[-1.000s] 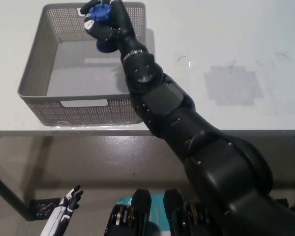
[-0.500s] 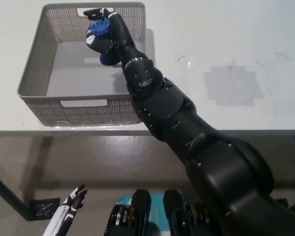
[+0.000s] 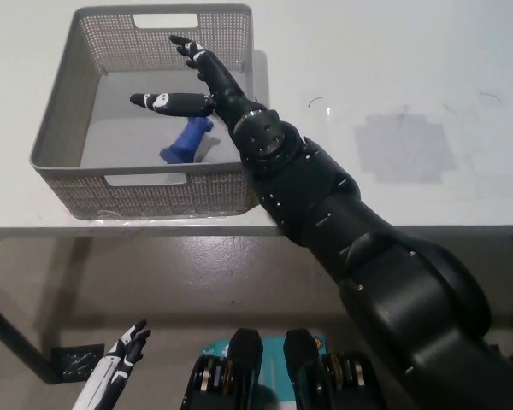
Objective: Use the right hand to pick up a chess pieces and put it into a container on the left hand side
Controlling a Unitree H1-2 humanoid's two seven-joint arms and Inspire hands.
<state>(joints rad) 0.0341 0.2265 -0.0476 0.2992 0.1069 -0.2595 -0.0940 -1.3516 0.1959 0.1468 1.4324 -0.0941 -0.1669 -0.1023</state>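
Head view, release step. At about 7 o'clock, low and off the bench, the white left hand rests idle; whether its fingers are spread or curled cannot be told at this size. From 5 o'clock the black right arm reaches diagonally toward 11 o'clock, over the near right corner of the grey mesh basket. The right hand hangs above the basket's interior, released and holding nothing, fingers spread, one extended toward 9 o'clock and the others toward 10 to 11 o'clock. The blue chess piece lies on its side on the basket floor, just below the hand and apart from it. The deposit appears complete; the next move calls for lifting the hand clear of the right wall, then withdrawing toward 5 o'clock.
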